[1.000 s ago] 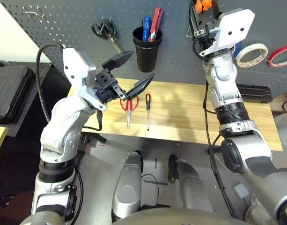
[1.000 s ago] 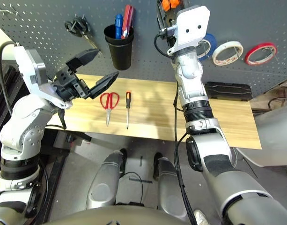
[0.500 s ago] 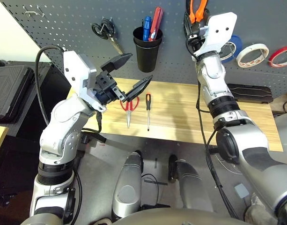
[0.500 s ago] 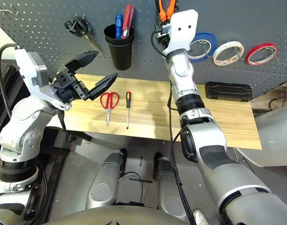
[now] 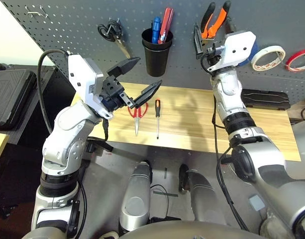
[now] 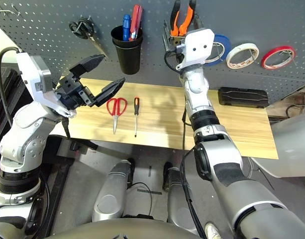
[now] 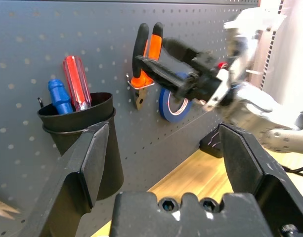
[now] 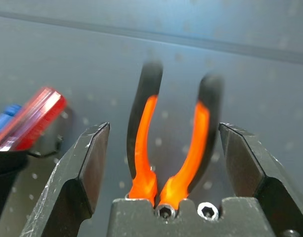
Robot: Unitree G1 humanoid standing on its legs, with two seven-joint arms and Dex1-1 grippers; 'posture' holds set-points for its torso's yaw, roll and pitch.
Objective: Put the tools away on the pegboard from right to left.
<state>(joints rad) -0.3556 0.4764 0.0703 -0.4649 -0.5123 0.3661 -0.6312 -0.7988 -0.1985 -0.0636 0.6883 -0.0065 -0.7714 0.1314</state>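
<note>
The orange-and-black pliers point(image 6: 182, 19) hang on the pegboard point(image 6: 52, 20), handles up, on a hook just right of the black cup point(image 6: 126, 50). The right gripper point(image 8: 161, 163) sits directly below them, pointing up at the board; its fingers point(image 8: 87, 163) stand wide apart on either side of the handles without touching them, so the pliers are free of its grip. In the right wrist view the two orange-lined handles rise between the open fingers.

Right of the pliers on the board hang a blue tape roll point(image 6: 218, 47), then the whitish tape roll point(image 6: 242, 55), then a red tape roll point(image 6: 277, 56). The cup holds a blue-handled tool and a red-handled tool, and black-handled scissors point(image 6: 85, 30) hang to its left.

The red-handled scissors point(image 6: 115, 112) and the slim screwdriver point(image 6: 136, 114) lie side by side on the desk point(image 6: 232, 124) toward its left end, midway between the back and front edges, handles toward the pegboard, tips toward the front edge. The left gripper point(image 6: 100, 79) hovers above the desk's left end, just left of the scissors, its fingers spread fully open and holding nothing. A black case point(image 6: 242, 96) lies at the desk's back edge on the right, under the tape rolls.
</note>
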